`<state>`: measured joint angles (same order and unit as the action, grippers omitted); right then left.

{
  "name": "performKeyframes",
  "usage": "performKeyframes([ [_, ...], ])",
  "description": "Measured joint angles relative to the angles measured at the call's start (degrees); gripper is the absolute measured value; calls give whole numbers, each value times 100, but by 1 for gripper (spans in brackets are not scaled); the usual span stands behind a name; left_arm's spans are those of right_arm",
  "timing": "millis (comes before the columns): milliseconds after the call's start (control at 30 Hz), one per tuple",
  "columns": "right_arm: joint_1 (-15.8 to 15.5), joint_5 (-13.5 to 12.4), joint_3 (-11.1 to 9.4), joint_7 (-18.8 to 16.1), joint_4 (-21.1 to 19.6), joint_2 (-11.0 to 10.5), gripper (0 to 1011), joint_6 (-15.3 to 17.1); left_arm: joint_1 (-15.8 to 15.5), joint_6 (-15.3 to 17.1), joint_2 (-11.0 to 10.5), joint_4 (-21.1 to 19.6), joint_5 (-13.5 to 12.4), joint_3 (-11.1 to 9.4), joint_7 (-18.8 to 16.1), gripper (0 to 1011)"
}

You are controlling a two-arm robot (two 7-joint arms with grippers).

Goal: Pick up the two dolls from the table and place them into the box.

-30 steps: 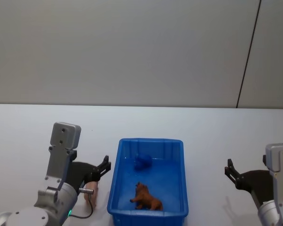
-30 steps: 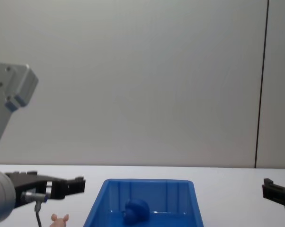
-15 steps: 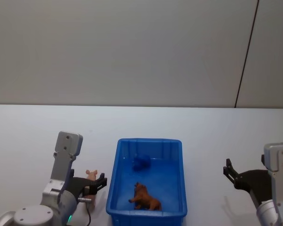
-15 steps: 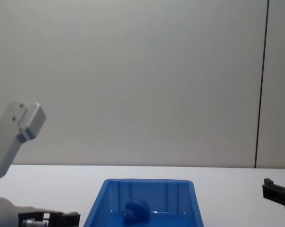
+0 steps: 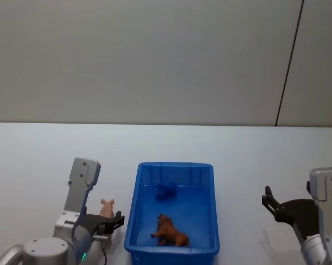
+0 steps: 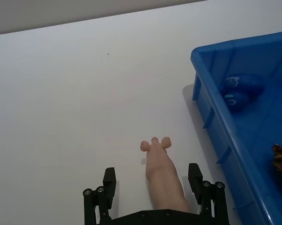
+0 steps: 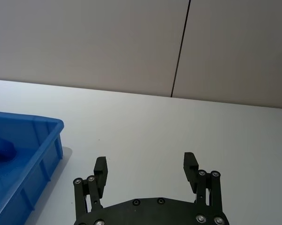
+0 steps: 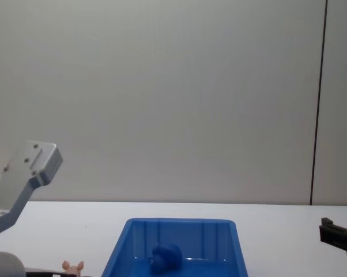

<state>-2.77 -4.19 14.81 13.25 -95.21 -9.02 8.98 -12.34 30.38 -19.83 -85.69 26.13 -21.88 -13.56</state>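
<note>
The pale pink doll (image 6: 162, 168) lies on the white table just left of the box, with its eared head (image 5: 106, 206) pointing away from me. My left gripper (image 6: 152, 177) is open and low over the table, one finger on each side of the doll's body with a gap on both sides. The blue box (image 5: 176, 164) holds the dark blue doll (image 5: 166, 190) at its far end. This doll also shows in the chest view (image 8: 165, 257) and the left wrist view (image 6: 241, 86). To the right of the box my right gripper (image 7: 145, 166) hangs open with nothing in it.
A brown animal toy (image 5: 171, 233) lies in the near end of the box. The box's near-left corner (image 6: 197, 56) stands close beside the left gripper's right finger (image 6: 195, 176). White table extends left of the pink doll and between the box and the right gripper (image 5: 273, 205).
My left arm has dropped and drawn back, bringing its open fingers down on either side of the pink doll. The right arm and the box's contents have not moved.
</note>
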Motion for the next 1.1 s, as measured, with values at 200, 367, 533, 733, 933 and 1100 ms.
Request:
performKeyframes([
  [200, 0, 0, 0, 0, 0, 0, 1001, 0, -49, 113, 35, 66, -90, 5, 37, 881],
  [367, 0, 0, 0, 0, 0, 0, 1001, 0, -73, 181, 55, 91, -153, 11, 82, 775],
  [533, 0, 0, 0, 0, 0, 0, 1001, 0, -95, 247, 75, 106, -215, 21, 126, 574],
  [733, 0, 0, 0, 0, 0, 0, 1001, 0, -103, 279, 92, 107, -271, 28, 158, 519],
  [933, 0, 0, 0, 0, 0, 0, 1001, 0, -98, 280, 99, 36, -364, 38, 192, 435],
  [1100, 0, -1, 0, 0, 0, 0, 1001, 0, -87, 222, 95, -66, -431, 46, 222, 333],
])
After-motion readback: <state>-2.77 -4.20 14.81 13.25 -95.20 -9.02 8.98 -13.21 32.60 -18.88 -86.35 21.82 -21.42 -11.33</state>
